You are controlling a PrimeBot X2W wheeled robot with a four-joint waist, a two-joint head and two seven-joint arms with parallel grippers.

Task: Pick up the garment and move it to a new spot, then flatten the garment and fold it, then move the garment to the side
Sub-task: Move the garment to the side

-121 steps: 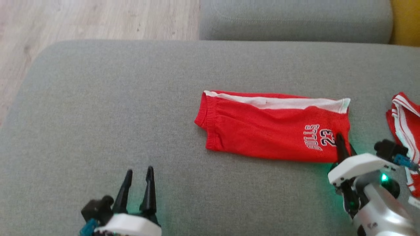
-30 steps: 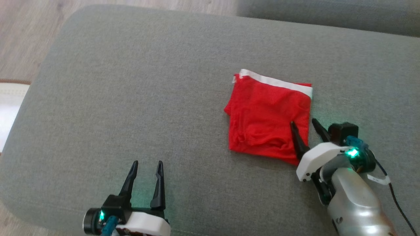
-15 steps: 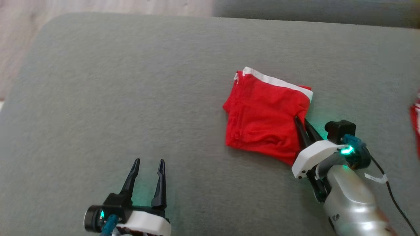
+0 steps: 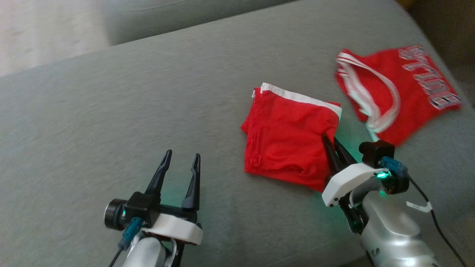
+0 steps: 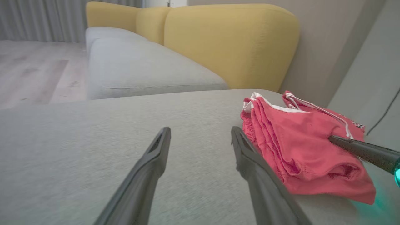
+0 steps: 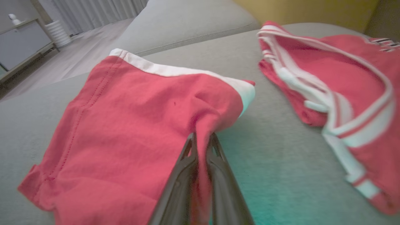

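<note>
Shorts [image 4: 285, 144], red with a white stripe along the far edge, lie folded into a rough square on the grey sofa cushion [image 4: 111, 111], a little right of the middle of the head view. The right tool [image 4: 330, 139] is clamped on the shorts' right-hand edge, about midway along it. Its two dark fingers are pressed together with a pinch of red cloth between them, and the cloth puckers up into a small ridge at that spot. The rest of the shorts lies on the cushion. The left tool [image 4: 183, 154] is over bare cushion to the left of the shorts, apart from them, its fingers spread wide with nothing between them. A second red garment [image 4: 400, 92] with white stripes and lettering lies crumpled beyond the shorts to the right, near but not touching them. Past the cushion are a yellow backrest [image 5: 231, 40] and a pale wood floor [image 5: 31, 68].
</note>
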